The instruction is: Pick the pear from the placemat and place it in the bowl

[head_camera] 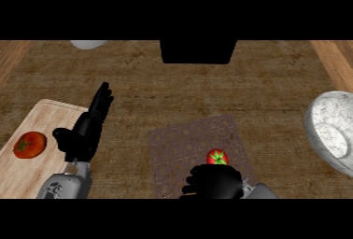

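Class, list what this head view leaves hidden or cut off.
- Pear: lower part hidden by the right hand, head view.
- Bowl: cut off by the right edge.
- Right hand's fingers: whether they grip the pear cannot be told.
- White thing at top: cut off, unidentifiable.

The right hand curls over the red-and-green fruit, hiding most of it, so its kind is unclear. The marble bowl, far right of that hand, is cut off by the edge.
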`<action>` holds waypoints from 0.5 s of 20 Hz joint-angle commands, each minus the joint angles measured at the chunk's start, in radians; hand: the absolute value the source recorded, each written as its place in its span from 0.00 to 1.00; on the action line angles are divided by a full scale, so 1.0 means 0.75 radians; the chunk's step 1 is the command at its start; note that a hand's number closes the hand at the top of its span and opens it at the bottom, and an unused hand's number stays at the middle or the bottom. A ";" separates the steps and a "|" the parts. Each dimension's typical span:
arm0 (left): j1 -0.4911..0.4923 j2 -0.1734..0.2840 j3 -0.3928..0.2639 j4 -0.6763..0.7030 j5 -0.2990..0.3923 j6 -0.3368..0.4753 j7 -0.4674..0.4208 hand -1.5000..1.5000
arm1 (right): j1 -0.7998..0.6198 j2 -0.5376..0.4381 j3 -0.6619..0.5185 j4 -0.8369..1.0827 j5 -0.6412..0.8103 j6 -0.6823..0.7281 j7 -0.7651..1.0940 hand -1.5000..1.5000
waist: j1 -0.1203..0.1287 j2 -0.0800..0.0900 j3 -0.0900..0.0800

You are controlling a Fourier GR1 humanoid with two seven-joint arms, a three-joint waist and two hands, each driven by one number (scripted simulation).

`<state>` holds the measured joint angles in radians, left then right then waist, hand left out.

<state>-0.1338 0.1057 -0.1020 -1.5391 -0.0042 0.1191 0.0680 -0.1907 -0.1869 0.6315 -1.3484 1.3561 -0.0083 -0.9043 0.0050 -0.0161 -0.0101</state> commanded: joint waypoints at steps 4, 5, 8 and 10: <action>-0.013 0.030 0.057 0.005 0.033 -0.030 0.004 0.50 | 0.215 -0.067 -0.131 -0.038 -0.184 0.014 -0.032 1.00 | -0.033 0.020 0.014; 0.026 0.018 0.042 -0.004 0.020 -0.016 -0.010 0.50 | 0.271 0.043 -0.191 -0.037 -0.253 0.064 0.100 1.00 | -0.054 0.018 0.013; 0.049 0.020 0.087 -0.003 0.019 0.030 -0.018 0.50 | 0.465 0.162 -0.449 -0.023 -0.529 0.064 0.258 1.00 | -0.174 0.029 0.017; 0.037 0.032 0.112 -0.013 0.025 0.040 -0.004 0.50 | 0.557 0.242 -0.564 -0.050 -0.686 0.076 0.328 1.00 | -0.197 0.026 0.018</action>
<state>-0.1101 0.1249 -0.0457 -1.5440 0.0104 0.1283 0.0638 0.0940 -0.0883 0.3756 -1.3839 1.0299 0.0350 -0.7755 -0.0891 -0.0042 -0.0015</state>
